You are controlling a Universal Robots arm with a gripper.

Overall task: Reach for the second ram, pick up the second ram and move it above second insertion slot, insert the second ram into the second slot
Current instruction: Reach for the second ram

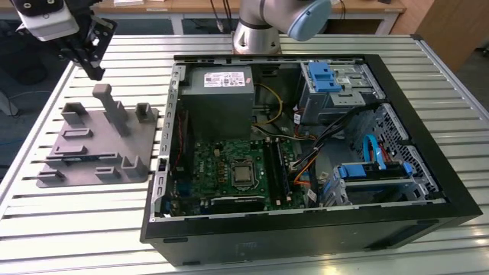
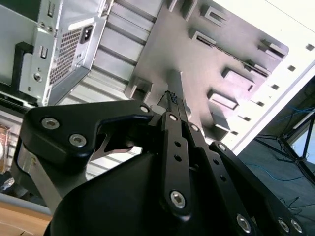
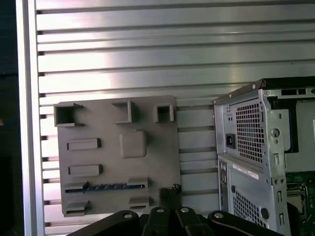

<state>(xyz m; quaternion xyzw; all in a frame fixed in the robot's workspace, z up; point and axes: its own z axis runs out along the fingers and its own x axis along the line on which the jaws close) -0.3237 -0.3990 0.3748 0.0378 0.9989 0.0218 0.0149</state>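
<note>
The pincer (image 1: 95,73) hangs above the grey holder plate (image 3: 162,157), tips pressed together on nothing; the second ram (image 3: 106,187) sits below it and a little aside, edge-up in a groove of that plate, probably so its flat faces can be pinched; the open computer case (image 1: 428,132) stands beside the plate, farther off.

table (image 1: 46,229): fixture plate (image 1: 99,143) on the exterior view's left, computer case (image 1: 306,240) just beside it on the right | second ram (image 3: 106,187) in a slot at the plate's near part | my gripper (image 1: 95,73) above the plate's right side
</note>
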